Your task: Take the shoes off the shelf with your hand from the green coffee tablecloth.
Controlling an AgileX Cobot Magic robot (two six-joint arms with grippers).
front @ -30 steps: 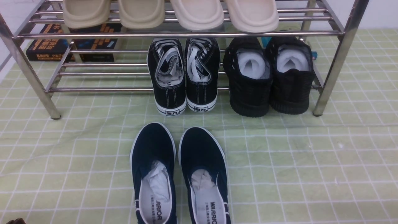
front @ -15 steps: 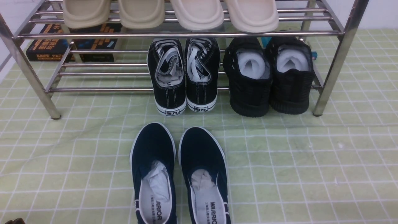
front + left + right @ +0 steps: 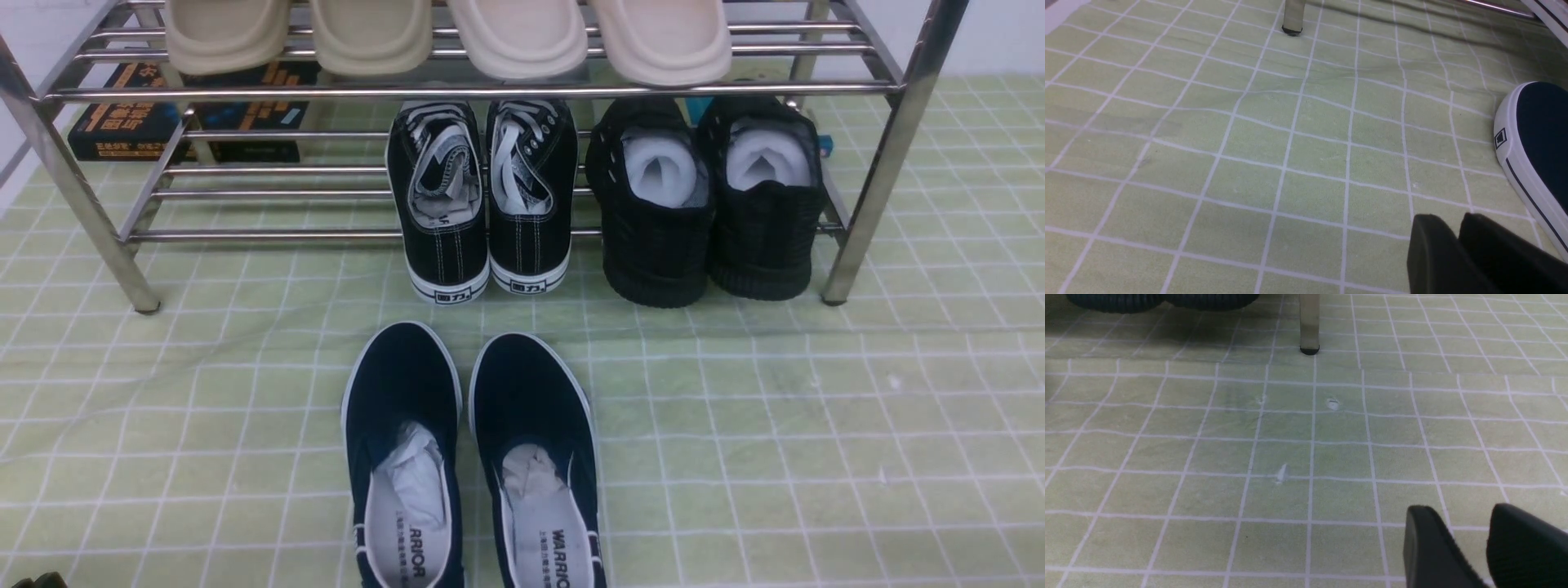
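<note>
Nearest the robot, the navy shoes point(image 3: 473, 457) are sitting side by side on the green tablecloth point(image 3: 775, 425) covering the table, toes pointing toward the shelf point(image 3: 490, 88) and paper stuffed inside. The left gripper point(image 3: 1457, 230) is hovering low over the cloth well to the left of the navy shoes, its fingers point(image 3: 1433, 253) nearly touching and holding nothing. The right gripper point(image 3: 1466, 526) is also hanging empty above bare cloth, its fingers point(image 3: 1427, 547) parted by a narrow gap. Farther off, black lace-up sneakers point(image 3: 486, 204) and black knit shoes point(image 3: 710, 204) are resting on the lower tier, with beige slippers point(image 3: 449, 37) above.
</note>
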